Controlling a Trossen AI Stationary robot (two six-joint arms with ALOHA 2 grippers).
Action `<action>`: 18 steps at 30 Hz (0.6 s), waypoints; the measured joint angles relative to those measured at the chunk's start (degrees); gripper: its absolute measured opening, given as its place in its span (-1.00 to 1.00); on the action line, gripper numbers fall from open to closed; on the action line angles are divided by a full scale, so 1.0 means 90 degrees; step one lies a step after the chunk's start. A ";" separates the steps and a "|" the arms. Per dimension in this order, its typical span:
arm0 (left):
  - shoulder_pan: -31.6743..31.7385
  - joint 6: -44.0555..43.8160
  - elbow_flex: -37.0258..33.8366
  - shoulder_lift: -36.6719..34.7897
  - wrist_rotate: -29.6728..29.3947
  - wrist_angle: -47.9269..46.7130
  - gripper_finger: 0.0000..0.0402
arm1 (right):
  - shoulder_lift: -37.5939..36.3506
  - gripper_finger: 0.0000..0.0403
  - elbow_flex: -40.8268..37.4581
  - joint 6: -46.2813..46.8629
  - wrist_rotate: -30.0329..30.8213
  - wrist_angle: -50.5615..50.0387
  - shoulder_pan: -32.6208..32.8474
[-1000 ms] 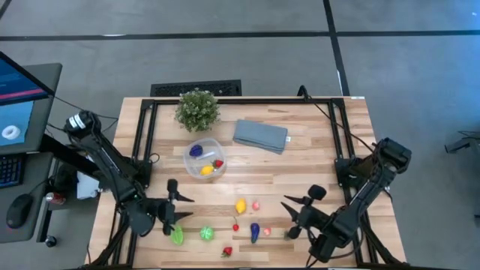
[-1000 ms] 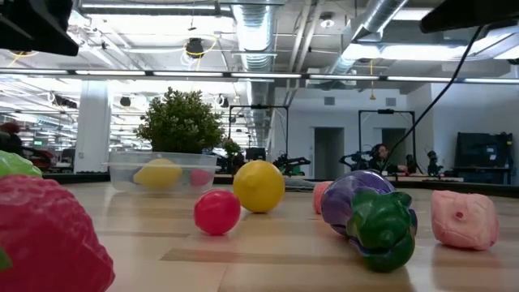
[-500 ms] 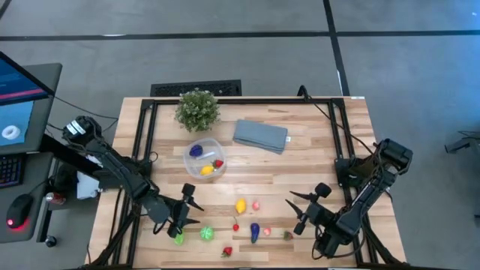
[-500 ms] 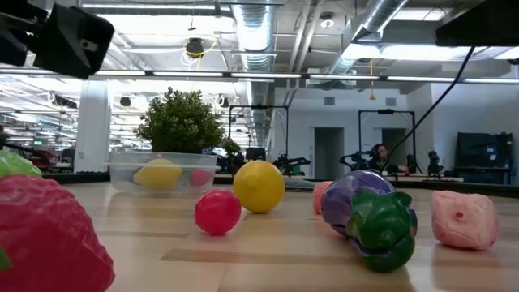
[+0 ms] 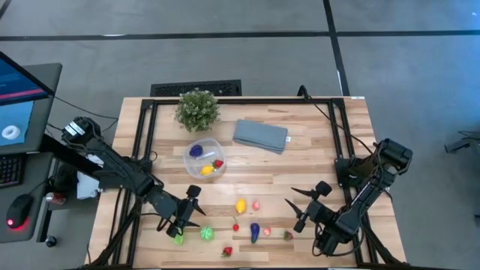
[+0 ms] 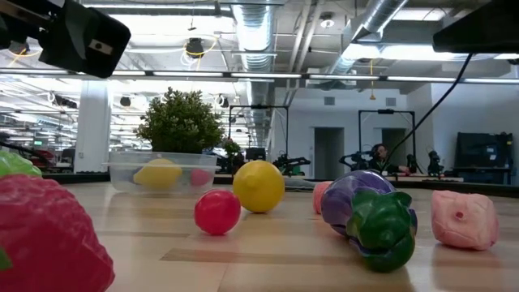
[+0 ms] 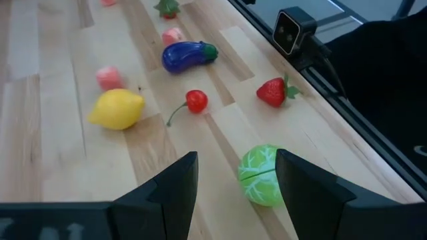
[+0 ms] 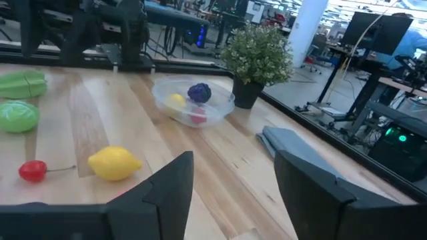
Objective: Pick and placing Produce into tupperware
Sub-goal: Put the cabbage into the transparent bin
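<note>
The produce lies scattered along the near half of the table: a yellow lemon [image 5: 241, 205], a red cherry [image 5: 235, 226], a purple eggplant [image 5: 255, 232], a green cabbage [image 5: 206, 235], a strawberry [image 5: 227, 252] and small pink pieces. The clear round tupperware [image 5: 204, 158] stands farther back, with a blue, a red and a yellow piece inside. My left gripper [image 5: 187, 214] hovers open just left of the cabbage [image 7: 261, 183], which shows ahead between its fingers. My right gripper [image 5: 300, 211] hovers open to the right of the produce, with nothing between its fingers [image 8: 170, 180].
A potted plant [image 5: 197, 109] stands at the far left and a folded grey-blue cloth [image 5: 260, 136] lies to the right of it. A green piece [image 5: 178, 238] lies by the near edge under my left gripper. Bare wood shows between the tupperware and the produce.
My left arm has swung toward the table's right, carrying its gripper over toward the green cabbage and turning it to face the produce. The produce has kept still.
</note>
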 joint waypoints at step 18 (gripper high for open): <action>0.0076 0.0056 0.1528 0.1767 0.0182 -0.1167 -0.04 | 0.0000 0.16 0.0002 0.0061 0.0092 -0.0074 -0.0032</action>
